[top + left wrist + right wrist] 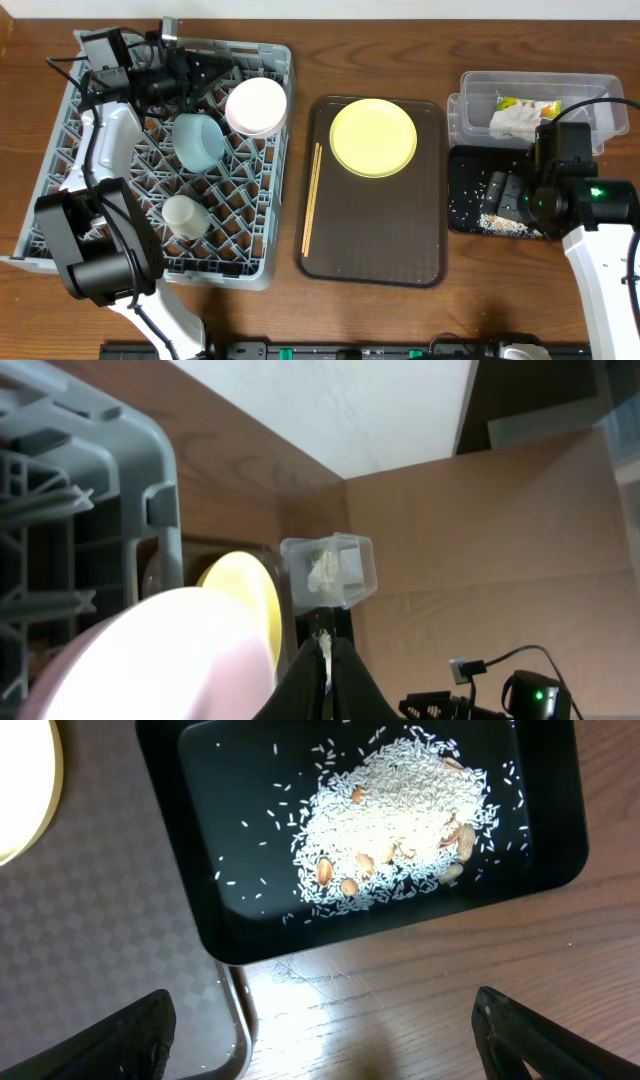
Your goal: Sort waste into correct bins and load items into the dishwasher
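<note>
Blue bowl (198, 138), white bowl (256, 105), one cup (184, 215)

The left arm (108, 140) stretches far forward, wrist bent rightward, the left gripper (327, 652) lying level with jaws pressed together. The right arm (598, 245) folds inward, the right gripper (320, 998) aimed straight down, jaws spread wide, empty.

- The overhead view looks straight down on the whole table (400, 30), with the grey dish rack (262, 50) at left and the black tray (465, 185) at right.
- The left wrist view sits low by the rack, facing sideways across the table toward the yellow-green plate (240, 595) and clear tub (345, 565), both shared with overhead.
- The right wrist view looks down from close above the black tray and rice crumbs (390, 820), also seen overhead.
</note>
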`<state>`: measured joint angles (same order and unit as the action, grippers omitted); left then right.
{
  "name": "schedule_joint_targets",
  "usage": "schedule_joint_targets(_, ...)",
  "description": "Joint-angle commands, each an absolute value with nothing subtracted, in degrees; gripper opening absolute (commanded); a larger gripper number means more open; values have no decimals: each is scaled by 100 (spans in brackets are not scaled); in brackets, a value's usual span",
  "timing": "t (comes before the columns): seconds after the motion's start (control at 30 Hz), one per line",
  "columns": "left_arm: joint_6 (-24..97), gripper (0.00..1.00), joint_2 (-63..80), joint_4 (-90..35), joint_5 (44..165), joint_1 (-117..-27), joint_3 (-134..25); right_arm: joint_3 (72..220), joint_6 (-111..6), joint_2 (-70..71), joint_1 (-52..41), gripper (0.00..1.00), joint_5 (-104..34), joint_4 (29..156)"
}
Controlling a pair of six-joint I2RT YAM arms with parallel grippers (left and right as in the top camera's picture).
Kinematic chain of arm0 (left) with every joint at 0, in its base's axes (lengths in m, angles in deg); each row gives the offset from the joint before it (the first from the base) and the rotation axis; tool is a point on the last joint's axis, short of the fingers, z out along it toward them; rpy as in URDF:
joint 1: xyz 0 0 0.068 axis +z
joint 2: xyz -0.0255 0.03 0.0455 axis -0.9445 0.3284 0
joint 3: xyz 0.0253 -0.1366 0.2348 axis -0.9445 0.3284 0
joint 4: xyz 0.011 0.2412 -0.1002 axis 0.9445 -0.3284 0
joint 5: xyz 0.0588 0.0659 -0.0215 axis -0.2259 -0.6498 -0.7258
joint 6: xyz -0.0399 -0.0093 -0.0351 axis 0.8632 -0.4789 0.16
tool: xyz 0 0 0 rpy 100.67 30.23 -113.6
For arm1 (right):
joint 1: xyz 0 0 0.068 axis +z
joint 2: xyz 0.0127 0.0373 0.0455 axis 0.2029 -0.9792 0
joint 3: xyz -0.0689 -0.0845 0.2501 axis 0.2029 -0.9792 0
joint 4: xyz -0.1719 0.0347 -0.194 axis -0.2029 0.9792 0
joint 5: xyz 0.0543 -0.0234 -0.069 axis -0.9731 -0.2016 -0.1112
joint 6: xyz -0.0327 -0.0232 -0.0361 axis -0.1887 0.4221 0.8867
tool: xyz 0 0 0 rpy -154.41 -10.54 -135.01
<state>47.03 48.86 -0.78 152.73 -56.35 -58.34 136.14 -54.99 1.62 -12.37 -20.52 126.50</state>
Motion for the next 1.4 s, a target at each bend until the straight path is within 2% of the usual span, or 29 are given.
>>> schedule_joint_targets(0.0, 4802, 11, 4779, 134, 15452, -5628, -5958, 13706, -5475, 177, -1325, 93, -1980, 12663)
schedule_joint_targets(0.07, 4771, 17, 4630, 217, 15380, -5661, -5958, 13706, -5475, 177, -1325, 93, -1980, 12663)
schedule_joint_targets(0.13, 4706, 36, 4442, 213, 15166, -5715, -5958, 13706, -5478, 179, -1325, 93, -1980, 12661)
schedule_joint_targets(0.23, 4531, 45, 4132, 209, 14832, -5844, -5958, 13706, -5478, 179, -1325, 93, -1980, 12665)
schedule_joint_targets(0.43, 3890, 50, 3459, -386, 13566, -6406, -5958, 13706, -5475, 177, -1325, 93, -1980, 12698)
schedule_joint_targets(0.5, 3431, 54, 3260, -941, 12753, -6684, -5958, 13706, -5478, 179, -1325, 93, -1980, 12698)
schedule_joint_targets(0.6, 2771, 55, 3019, -1664, 11420, -7136, -5958, 13706, -5475, 179, -1325, 93, -1980, 12700)
schedule_joint_targets(0.83, 1984, 61, 2914, -2462, 8703, -8102, -5958, 13706, -5478, 177, -1325, 93, -1980, 12696)
schedule_joint_targets(0.97, 1512, 63, 3092, -2585, 8194, -8504, -5958, 13706, -5478, 179, -1325, 93, -1980, 12696)
schedule_joint_targets(1.13, 1471, 63, 3435, -2716, 7555, -8771, -5956, 13706, -5478, 177, -1325, 93, -1982, 12702)
schedule_joint_targets(1.37, 1451, 62, 3961, -2797, 7422, -8780, -5956, 13706, -5478, 179, -1325, 93, -1982, 12724)
